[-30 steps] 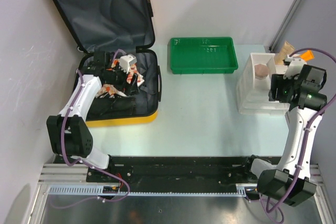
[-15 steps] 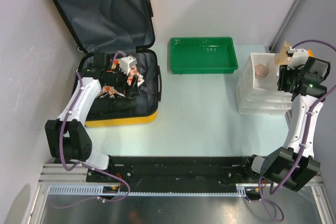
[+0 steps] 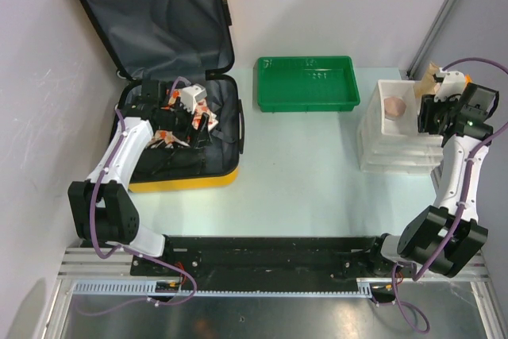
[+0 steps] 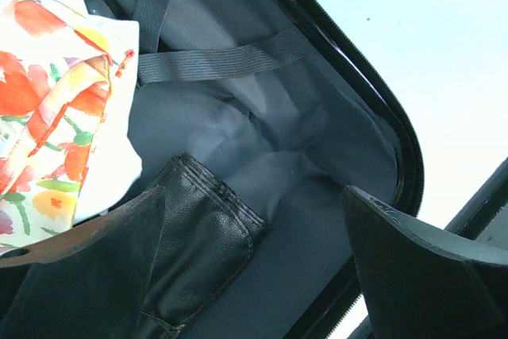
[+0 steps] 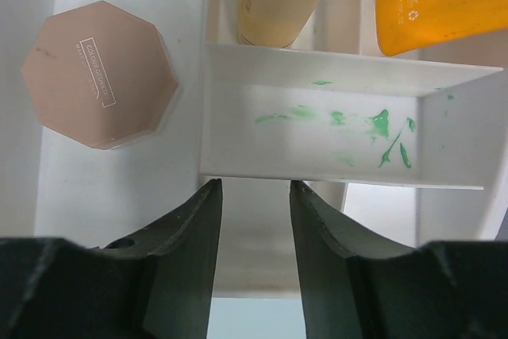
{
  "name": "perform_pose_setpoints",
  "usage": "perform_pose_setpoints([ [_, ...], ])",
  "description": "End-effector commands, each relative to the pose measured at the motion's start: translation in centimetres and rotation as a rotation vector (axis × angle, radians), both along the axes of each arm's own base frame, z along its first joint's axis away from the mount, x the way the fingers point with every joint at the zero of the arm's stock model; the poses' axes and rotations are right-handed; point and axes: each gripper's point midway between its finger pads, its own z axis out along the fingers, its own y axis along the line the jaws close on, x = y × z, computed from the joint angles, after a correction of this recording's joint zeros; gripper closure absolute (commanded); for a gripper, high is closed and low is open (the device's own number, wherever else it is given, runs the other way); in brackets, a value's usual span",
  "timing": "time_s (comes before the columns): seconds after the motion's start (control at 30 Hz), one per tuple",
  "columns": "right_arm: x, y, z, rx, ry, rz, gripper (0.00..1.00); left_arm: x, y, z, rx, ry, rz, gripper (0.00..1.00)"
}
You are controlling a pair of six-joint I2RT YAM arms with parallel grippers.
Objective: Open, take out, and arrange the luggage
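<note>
When looking down from above, found the luggage open at the upper left of the frame, lid leaning back, lower shell flat on the surface, long axis running left to right. Placed the left arm inside that shell, clearly the nearer. Placed the right arm well apart at the right edge, over the white organizer, with the green tray between. Against the frame a second before, saw the right arm moved up the frame toward the organizer's upper end, the left arm scarcely shifted.

Through the left wrist, saw the left fingers spread wide over grey lining, holding nothing. Noted a black leather pouch low in the frame, just beside the left-hand finger, long axis leaning up to the right, and a floral cloth at the left edge. Judged the pouch off-centre for closing on.

Through the right wrist, saw the right fingers set narrow with an empty gap, above a bare compartment, a pink octagonal box at upper left.
</note>
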Motion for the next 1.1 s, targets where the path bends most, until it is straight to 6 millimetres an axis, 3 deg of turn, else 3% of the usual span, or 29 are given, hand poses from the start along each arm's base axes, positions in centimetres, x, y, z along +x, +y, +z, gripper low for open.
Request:
perform_pose_setpoints([
  [0.0,0.0,0.7,3.5,-0.018,-0.091,0.027,0.55,-0.3,-0.6,0.5,-0.033,-0.001,-0.01,0.04],
  [0.17,-1.9,0.3,6.6,-0.002,-0.113,0.038,0.52,-0.1,-0.8,0.2,-0.044,0.01,-0.015,0.04],
  [0.33,-2.6,1.9,7.0,0.076,-0.099,0.079,0.48,0.1,-1.2,0.0,-0.064,0.02,-0.022,0.05],
  [0.77,-0.3,1.9,1.8,0.087,0.037,0.111,0.48,-0.2,-1.7,1.2,-0.091,-0.009,-0.012,0.04],
  [0.97,1.2,1.5,-0.5,0.07,0.07,0.128,0.68,-0.6,-1.5,1.1,-0.083,-0.008,0.0,0.04],
  [1.07,2.9,0.9,-0.2,0.043,0.019,0.134,0.94,-0.5,-1.5,1.1,-0.084,-0.01,0.002,0.04],
])
